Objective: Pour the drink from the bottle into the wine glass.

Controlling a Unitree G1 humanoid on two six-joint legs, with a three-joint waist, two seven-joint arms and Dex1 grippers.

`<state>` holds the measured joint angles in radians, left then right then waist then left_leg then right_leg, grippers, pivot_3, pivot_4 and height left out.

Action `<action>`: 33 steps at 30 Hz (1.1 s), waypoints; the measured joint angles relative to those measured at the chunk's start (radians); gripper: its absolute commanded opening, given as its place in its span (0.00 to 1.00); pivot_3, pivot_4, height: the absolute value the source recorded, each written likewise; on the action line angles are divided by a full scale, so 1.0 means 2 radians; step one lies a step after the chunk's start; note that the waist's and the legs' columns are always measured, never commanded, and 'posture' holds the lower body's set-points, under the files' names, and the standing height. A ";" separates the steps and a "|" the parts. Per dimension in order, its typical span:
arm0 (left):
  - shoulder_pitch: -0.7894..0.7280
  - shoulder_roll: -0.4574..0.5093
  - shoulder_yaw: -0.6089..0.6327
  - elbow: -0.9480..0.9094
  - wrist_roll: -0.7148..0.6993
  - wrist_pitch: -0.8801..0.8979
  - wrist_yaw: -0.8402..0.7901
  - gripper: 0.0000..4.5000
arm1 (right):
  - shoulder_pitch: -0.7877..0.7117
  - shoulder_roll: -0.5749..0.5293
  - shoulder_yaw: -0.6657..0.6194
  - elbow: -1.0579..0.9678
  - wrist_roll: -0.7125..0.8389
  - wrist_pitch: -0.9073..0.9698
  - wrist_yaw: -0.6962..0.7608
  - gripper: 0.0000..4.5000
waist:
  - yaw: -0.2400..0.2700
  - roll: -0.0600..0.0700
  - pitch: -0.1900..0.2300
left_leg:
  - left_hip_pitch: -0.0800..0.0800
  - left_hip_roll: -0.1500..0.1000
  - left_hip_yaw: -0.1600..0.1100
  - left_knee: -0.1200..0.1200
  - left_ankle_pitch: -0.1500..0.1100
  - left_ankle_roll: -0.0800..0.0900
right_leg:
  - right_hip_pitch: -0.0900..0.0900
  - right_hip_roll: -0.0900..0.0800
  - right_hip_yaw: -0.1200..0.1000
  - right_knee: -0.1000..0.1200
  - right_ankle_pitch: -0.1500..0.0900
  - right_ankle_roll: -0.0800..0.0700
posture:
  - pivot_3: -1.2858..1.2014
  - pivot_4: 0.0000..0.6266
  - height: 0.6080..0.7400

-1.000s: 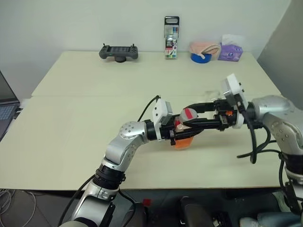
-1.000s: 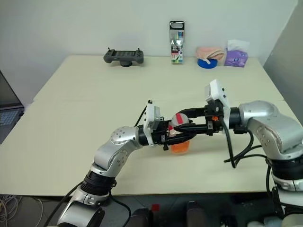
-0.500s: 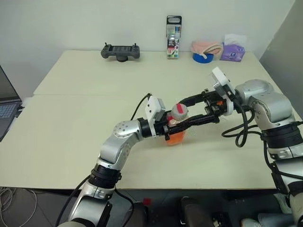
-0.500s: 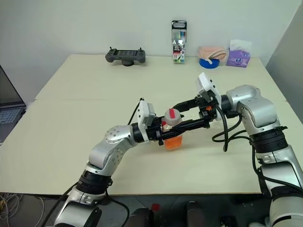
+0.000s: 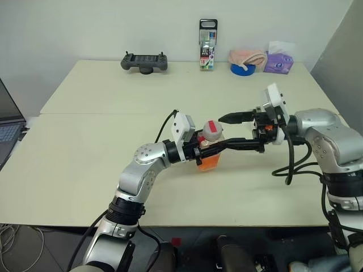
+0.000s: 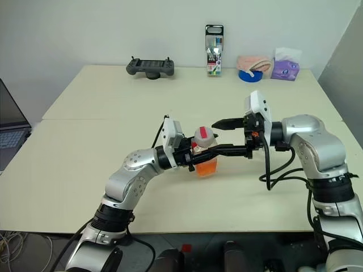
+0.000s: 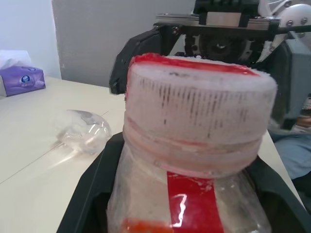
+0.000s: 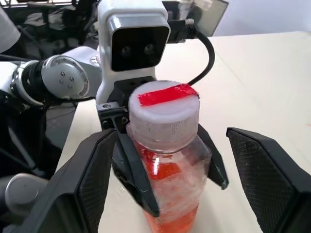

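Observation:
My left gripper [image 5: 204,153] is shut on the bottle [image 5: 209,148], a small clear one holding the orange-red drink [image 5: 209,162], just above the table's middle. Its cap [image 8: 164,109] looks white with a red stripe and sits on the neck. My right gripper [image 5: 220,134] is open, reaching in from the right. Its fingers [image 8: 262,170] stand on either side of the cap and neck, apart from them. The wine glass [image 7: 82,131] shows as a clear bowl on the table beyond the bottle and appears to lie on its side.
Along the table's far edge are a black game controller [image 5: 143,61], a tall pack of markers [image 5: 206,45], a pink cloth [image 5: 247,56] over a blue roll [image 5: 241,69], and a purple tissue pack [image 5: 277,62]. A laptop [image 5: 8,127] stands off the left edge.
My right gripper's fingers, close around the cap a second ago, have spread wide. The bottle stays in my left gripper. The camera has shifted a little.

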<state>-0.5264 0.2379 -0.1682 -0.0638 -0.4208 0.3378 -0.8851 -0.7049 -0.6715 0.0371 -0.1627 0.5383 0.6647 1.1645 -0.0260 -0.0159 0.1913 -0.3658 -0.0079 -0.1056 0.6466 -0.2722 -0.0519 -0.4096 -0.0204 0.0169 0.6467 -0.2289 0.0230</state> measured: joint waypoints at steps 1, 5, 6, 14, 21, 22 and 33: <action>0.000 -0.001 0.000 0.000 0.000 0.000 0.000 0.47 | 0.012 0.000 -0.010 -0.020 0.002 0.011 -0.021 0.85 | 0.000 0.000 0.000 | 0.000 0.000 0.000 0.000 0.000 0.000 | 0.000 0.000 0.000 0.000 0.000 0.001 | 0.52 0.24 1.00; -0.002 -0.001 0.000 0.003 0.000 -0.002 0.000 0.47 | 0.058 -0.002 -0.043 -0.099 0.037 0.061 -0.076 0.85 | 0.000 0.000 0.000 | 0.000 0.000 0.000 0.000 0.000 0.000 | 0.000 0.000 0.000 0.000 -0.001 0.002 | 0.52 0.24 1.00; -0.002 -0.001 0.001 0.006 0.000 -0.004 -0.001 0.47 | 0.070 -0.001 -0.055 -0.123 0.051 0.078 -0.096 0.85 | 0.000 0.000 0.000 | 0.000 0.000 0.000 0.000 0.000 0.000 | 0.000 0.000 0.000 0.000 -0.001 0.002 | 0.52 0.24 1.00; -0.011 -0.003 0.001 0.018 0.000 -0.012 -0.004 0.47 | 0.074 0.025 -0.082 -0.227 0.093 0.152 -0.247 1.00 | -0.001 0.000 0.000 | 0.000 0.000 0.000 0.000 0.000 0.000 | 0.000 0.001 0.000 0.000 -0.001 0.002 | 0.52 0.24 1.00; -0.012 -0.004 0.001 0.022 0.000 -0.019 -0.009 0.47 | 0.085 0.040 -0.054 -0.232 0.080 0.150 -0.292 1.00 | -0.002 0.000 0.000 | 0.000 0.000 0.000 0.000 0.000 0.000 | 0.000 0.001 0.000 0.000 -0.001 0.002 | 0.52 0.24 1.00; -0.012 -0.005 0.001 0.022 0.000 -0.019 -0.009 0.47 | 0.085 0.047 -0.046 -0.232 0.076 0.147 -0.299 1.00 | -0.002 0.000 0.000 | 0.000 0.000 0.000 0.000 0.000 0.000 | 0.000 0.001 0.000 0.000 -0.001 0.002 | 0.52 0.24 1.00; -0.012 -0.001 0.002 0.022 0.001 -0.019 -0.008 0.47 | 0.058 0.072 0.012 -0.209 0.031 0.118 -0.333 1.00 | -0.002 0.000 0.000 | 0.000 0.000 0.000 0.000 0.000 0.000 | 0.000 0.001 0.000 0.000 -0.001 0.002 | 0.52 0.24 1.00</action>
<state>-0.5501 0.2368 -0.1649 -0.0200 -0.4193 0.2991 -0.9011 -0.5889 -0.5285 0.0617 -0.5810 0.6001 0.8998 0.4975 -0.0295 -0.0159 0.1912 -0.3654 -0.0075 -0.1053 0.6467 -0.2721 -0.0516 -0.4094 -0.0190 0.0174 0.6472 -0.2314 0.0273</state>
